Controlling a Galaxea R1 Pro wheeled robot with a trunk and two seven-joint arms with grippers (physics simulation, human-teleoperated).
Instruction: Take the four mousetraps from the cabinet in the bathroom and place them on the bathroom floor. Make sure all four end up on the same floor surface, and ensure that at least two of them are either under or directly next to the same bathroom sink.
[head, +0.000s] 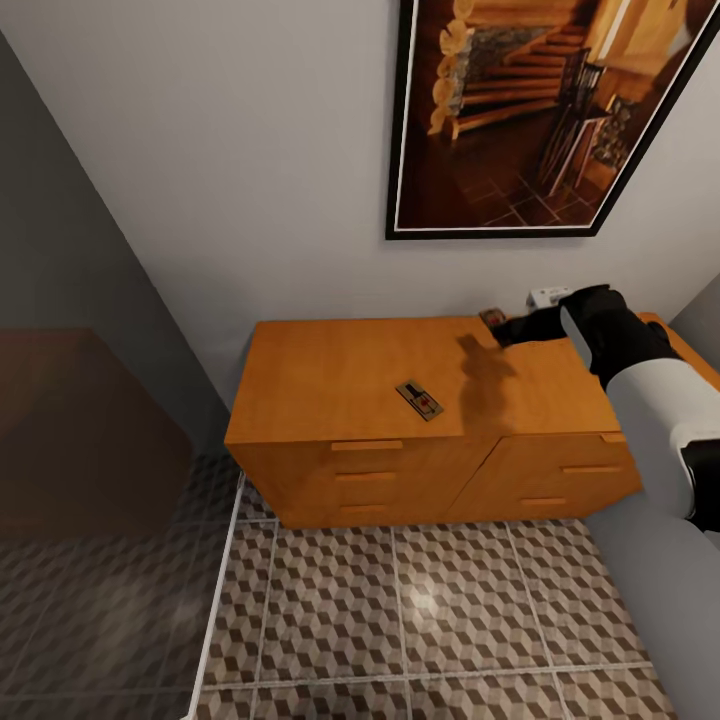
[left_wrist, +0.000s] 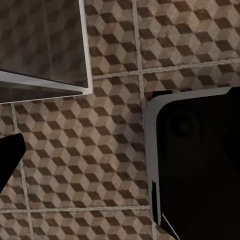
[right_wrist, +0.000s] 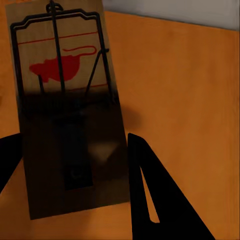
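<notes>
head view shows the right fingers (head: 497, 328) at a mousetrap (head: 490, 317) by the back edge of the cabinet (head: 340, 385) top, closed on both sides of it, gripping it. a second trap (head: 420, 398) lies near the front edge. none sits on the bathroom floor (head: 420, 600) here.

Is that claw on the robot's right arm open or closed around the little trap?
Closed. In the right wrist view its two dark fingers are closed on either side of the mousetrap, which is held between them.
</notes>
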